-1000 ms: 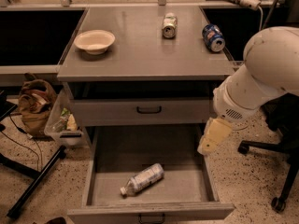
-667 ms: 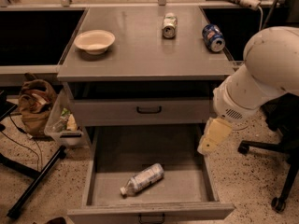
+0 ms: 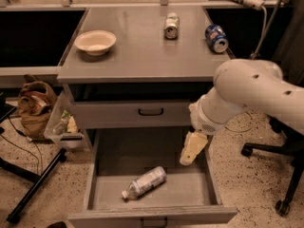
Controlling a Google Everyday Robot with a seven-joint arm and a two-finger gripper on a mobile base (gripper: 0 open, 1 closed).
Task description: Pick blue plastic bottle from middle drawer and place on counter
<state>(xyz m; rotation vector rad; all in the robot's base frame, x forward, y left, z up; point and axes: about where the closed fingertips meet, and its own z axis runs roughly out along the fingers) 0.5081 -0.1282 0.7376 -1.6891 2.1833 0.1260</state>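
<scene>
The blue plastic bottle point(image 3: 145, 182) lies on its side on the floor of the open middle drawer point(image 3: 190, 190), white cap pointing to the front left. My gripper point(image 3: 192, 148), cream-coloured, hangs down from the white arm point(image 3: 247, 96) over the drawer's right side. It is above and to the right of the bottle and apart from it. The counter point(image 3: 142, 56) is the grey top of the cabinet above.
On the counter are a white bowl point(image 3: 95, 42) and two cans point(image 3: 171, 25) point(image 3: 216, 38). A shut upper drawer point(image 3: 151, 111) sits above the open one. A brown bag point(image 3: 35, 108) and a plastic bin point(image 3: 64, 125) are at the left; a chair base point(image 3: 285, 175) is at the right.
My gripper and arm have moved left and a little down, from beside the drawer's right edge to over its right side. The bottle has not moved.
</scene>
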